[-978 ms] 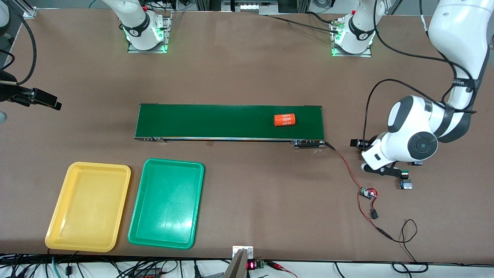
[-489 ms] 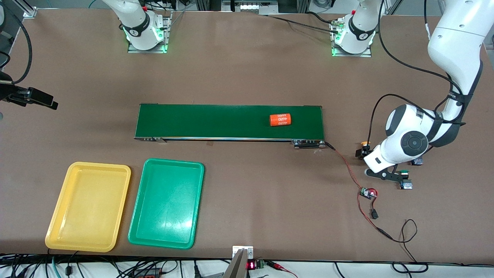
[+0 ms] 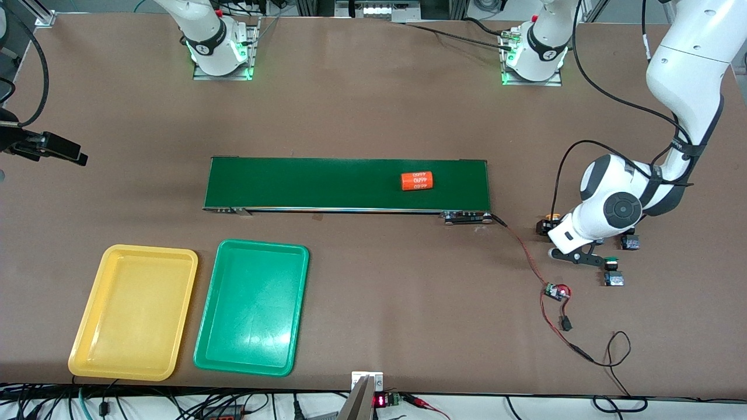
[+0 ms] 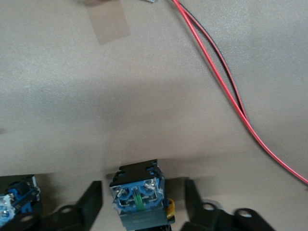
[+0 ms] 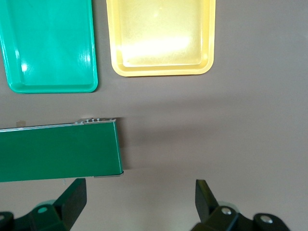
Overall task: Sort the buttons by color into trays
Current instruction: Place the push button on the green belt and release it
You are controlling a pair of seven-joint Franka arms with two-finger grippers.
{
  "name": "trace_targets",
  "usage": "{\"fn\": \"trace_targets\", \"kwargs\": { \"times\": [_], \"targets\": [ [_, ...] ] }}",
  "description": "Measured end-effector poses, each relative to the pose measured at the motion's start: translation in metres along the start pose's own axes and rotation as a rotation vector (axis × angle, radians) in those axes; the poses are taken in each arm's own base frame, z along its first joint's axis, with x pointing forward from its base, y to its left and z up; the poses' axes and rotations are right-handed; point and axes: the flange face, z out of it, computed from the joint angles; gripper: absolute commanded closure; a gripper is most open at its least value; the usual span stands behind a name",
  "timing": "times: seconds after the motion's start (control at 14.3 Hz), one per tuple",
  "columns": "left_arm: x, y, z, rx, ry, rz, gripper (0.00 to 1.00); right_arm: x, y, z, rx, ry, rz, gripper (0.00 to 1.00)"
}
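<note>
**Two trays and a button cluster at either end of one table**

Brown table (image 3: 373,116): bare surface runs from the belt to the edge by the arm bases, and between the trays and the buttons. Long dark-green conveyor belt (image 3: 327,184): lies lengthwise mid-table, its long edges parallel to the table's. Shallow yellow plastic tray (image 3: 87,350) and shallow green plastic tray (image 3: 210,350): side by side, just apart, nearer the camera than the belt, toward the right arm's end. Right gripper (image 5: 139,185): waits with fingers spread wide over bare table off the belt's end. Left gripper (image 4: 143,185): low at the left arm's end, fingers parted on either side of a black-bodied push-button with blue-grey base (image 4: 138,199), a gap showing on each side. Orange cylinder (image 3: 416,181): lies on the belt. Yellow-capped button (image 3: 548,220) and green-capped button (image 3: 611,261): on the table beside that gripper, well apart from both trays. Red-and-black wire (image 3: 525,251): trails from the belt's corner past the buttons.
</note>
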Motion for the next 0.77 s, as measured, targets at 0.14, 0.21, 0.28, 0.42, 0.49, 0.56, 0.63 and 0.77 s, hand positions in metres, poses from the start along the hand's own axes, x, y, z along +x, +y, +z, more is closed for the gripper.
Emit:
{"fn": "trace_targets", "kwargs": {
  "times": [0.14, 0.21, 0.28, 0.42, 0.49, 0.56, 0.63, 0.77],
  "targets": [
    [-0.001, 0.006, -0.002, 0.001, -0.014, 0.000, 0.92, 0.000, 0.000, 0.000, 0.000, 0.001, 0.000, 0.00],
    [-0.001, 0.013, -0.006, 0.001, -0.023, -0.001, 0.90, 0.000, -0.001, -0.001, 0.000, 0.002, -0.002, 0.00],
    [-0.002, 0.023, -0.015, 0.004, -0.032, 0.004, 0.89, 0.000, -0.002, -0.002, 0.000, 0.005, -0.004, 0.00],
    [-0.004, 0.052, -0.044, 0.021, -0.052, 0.030, 0.88, 0.000, -0.005, -0.008, 0.000, 0.017, -0.008, 0.00],
    [-0.007, 0.071, -0.061, 0.032, -0.059, 0.037, 0.88, 0.001, -0.006, -0.009, 0.000, 0.020, -0.010, 0.00],
    [-0.010, 0.092, -0.077, 0.042, -0.062, 0.030, 0.87, 0.001, -0.008, -0.010, 0.001, 0.022, -0.013, 0.00],
    [-0.014, 0.113, -0.090, 0.049, -0.062, 0.017, 0.86, 0.001, -0.009, -0.011, 0.001, 0.023, -0.016, 0.00],
    [-0.024, 0.163, -0.106, 0.044, -0.058, -0.034, 0.86, 0.001, -0.012, -0.011, 0.001, 0.023, -0.021, 0.00]
  ]
}}
